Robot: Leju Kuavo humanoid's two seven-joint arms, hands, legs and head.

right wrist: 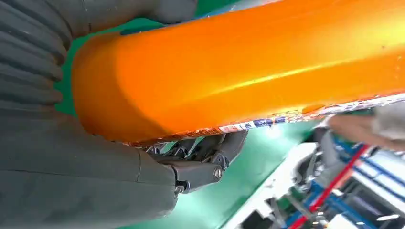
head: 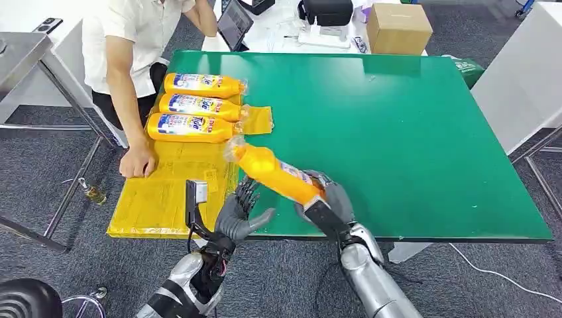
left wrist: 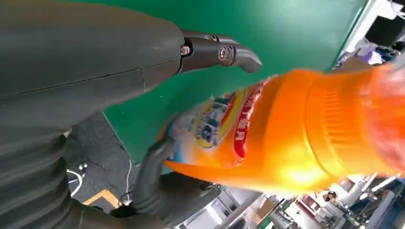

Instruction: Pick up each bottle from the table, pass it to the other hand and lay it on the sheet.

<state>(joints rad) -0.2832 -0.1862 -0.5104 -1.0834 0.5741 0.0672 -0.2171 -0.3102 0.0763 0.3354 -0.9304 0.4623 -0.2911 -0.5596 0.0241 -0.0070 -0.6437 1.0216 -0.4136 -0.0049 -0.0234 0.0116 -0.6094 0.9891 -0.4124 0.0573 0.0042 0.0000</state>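
Near sheet (head: pixel 159 199) open to me; three bottles (head: pixel 192 106) fill its far end, person's hand (head: pixel 137 161) blocks left edge.

**What our Kuavo's arms and hands look like up close**

So we're running two silver arms, shiny rounded metal shells at the forearms. The left arm (head: pixel 189 281) has dark gaps showing black cabling and a bit of red wire near the wrist, plus a small black bracket with a pale rectangular module sticking up beside it. The right arm (head: pixel 371 271) looks cleaner, smooth silver segments. Our left hand (head: pixel 240 213) is matte dark grey with slim darker fingers (left wrist: pixel 219 50) held by little silver screws. Our right hand (head: pixel 326 199) matches: grey ribbed cover (right wrist: pixel 28 57), chunky grey palm, screws at the fingers (right wrist: pixel 205 164).
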